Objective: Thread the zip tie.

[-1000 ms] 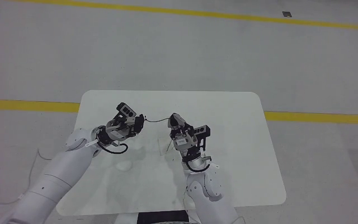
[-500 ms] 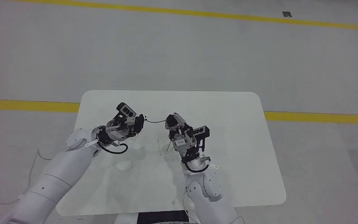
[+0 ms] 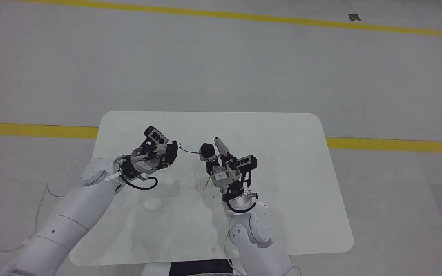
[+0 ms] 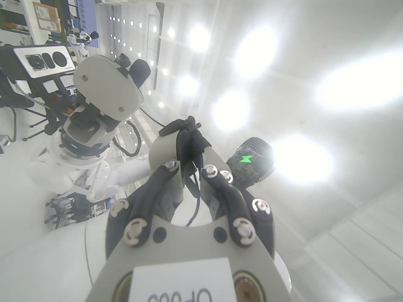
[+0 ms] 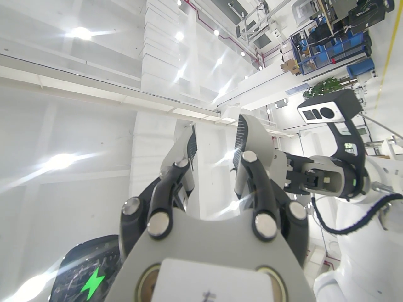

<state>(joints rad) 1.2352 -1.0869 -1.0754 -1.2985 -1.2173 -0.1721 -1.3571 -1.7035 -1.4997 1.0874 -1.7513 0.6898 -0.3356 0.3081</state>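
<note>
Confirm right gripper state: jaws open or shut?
Open. In the right wrist view the right gripper has its jaws spread well apart, with a clear gap and nothing held between them.

Green lightning sign [image 5: 92, 285] on black casing [image 5: 73, 265]

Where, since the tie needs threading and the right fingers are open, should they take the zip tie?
Probably near the free tip of the zip tie. The left gripper pinches one end, and the thin strap juts toward the right gripper, so come along its line from the tip side, fingers closing across it.
</note>
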